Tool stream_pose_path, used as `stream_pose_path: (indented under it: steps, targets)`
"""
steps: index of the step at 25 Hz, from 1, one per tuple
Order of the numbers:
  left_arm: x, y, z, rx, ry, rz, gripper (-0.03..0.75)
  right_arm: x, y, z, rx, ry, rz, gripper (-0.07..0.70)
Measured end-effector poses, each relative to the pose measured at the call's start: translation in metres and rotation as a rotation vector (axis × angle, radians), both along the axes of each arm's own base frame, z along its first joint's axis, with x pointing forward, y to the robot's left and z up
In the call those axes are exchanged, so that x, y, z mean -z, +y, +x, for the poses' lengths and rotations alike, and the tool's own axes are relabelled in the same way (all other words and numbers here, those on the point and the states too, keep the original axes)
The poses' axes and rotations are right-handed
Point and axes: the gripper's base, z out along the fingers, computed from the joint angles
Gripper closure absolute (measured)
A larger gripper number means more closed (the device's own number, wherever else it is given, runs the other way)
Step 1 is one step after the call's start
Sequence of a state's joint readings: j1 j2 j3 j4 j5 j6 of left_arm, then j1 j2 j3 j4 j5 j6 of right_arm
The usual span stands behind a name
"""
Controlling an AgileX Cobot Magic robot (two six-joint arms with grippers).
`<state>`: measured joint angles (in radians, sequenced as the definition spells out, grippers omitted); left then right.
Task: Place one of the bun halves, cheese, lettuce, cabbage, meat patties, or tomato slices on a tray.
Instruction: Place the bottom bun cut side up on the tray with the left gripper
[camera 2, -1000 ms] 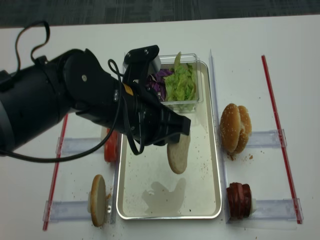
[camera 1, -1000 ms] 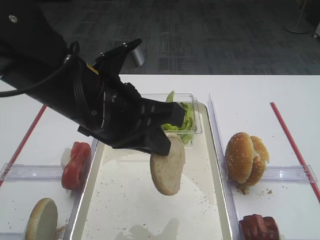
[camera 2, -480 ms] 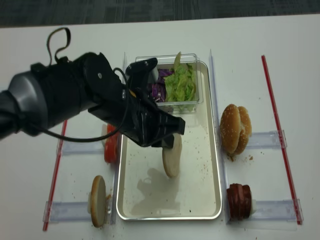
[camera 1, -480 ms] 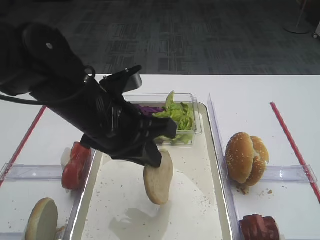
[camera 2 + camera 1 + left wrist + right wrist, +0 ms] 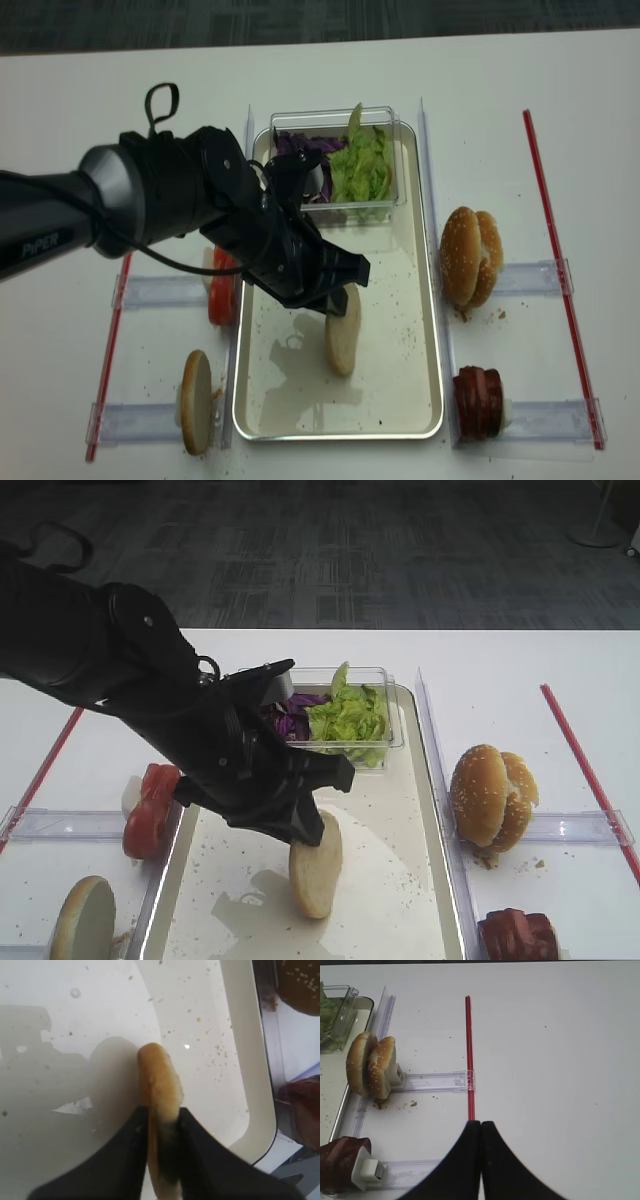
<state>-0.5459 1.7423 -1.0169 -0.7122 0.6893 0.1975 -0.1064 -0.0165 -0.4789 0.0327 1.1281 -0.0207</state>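
Note:
A pale bun half (image 5: pixel 316 875) stands on edge with its lower rim at the floor of the silver tray (image 5: pixel 433 810). My left gripper (image 5: pixel 162 1110) is shut on the bun half (image 5: pixel 159 1075), one finger on each face. Lettuce (image 5: pixel 348 718) and purple cabbage (image 5: pixel 292 702) fill a clear tub at the tray's far end. Tomato slices (image 5: pixel 150 810) stand left of the tray and meat patties (image 5: pixel 518 935) at the near right. Cheese is out of view. My right gripper (image 5: pixel 481 1122) is part open and empty over bare table.
A sesame bun (image 5: pixel 492 795) stands on a clear holder right of the tray. Another bun half (image 5: pixel 82 918) stands at the near left. Red strips (image 5: pixel 468 1055) run along both sides of the table. Crumbs speckle the tray floor.
My left arm has come down and slightly leftward with the bun half, from hanging above the tray to its lower rim reaching the tray floor.

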Motion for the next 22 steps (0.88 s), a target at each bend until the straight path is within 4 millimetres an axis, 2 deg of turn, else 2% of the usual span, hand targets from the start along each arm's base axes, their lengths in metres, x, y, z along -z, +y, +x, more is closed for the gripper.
stream_pose_path:
  steps: [2,6,8,12,22]
  targets:
    - [0.000,0.002,0.002,-0.007,-0.002,-0.001,0.473,0.000,0.000,0.000,0.000,0.000,0.000,0.267]
    - [0.000,0.012,0.007,-0.031,0.016,0.000,0.179,0.000,0.000,0.000,0.000,0.000,0.000,0.267]
    - [0.000,0.016,0.009,-0.042,0.025,0.001,0.112,0.000,0.000,0.000,0.000,0.000,0.000,0.267]
    - [0.000,0.019,0.011,-0.050,0.032,0.001,0.074,0.000,0.000,0.000,0.000,0.000,0.000,0.267]
    - [0.000,0.019,0.010,-0.046,0.035,0.002,0.072,0.000,0.000,0.000,0.000,0.000,0.000,0.267]
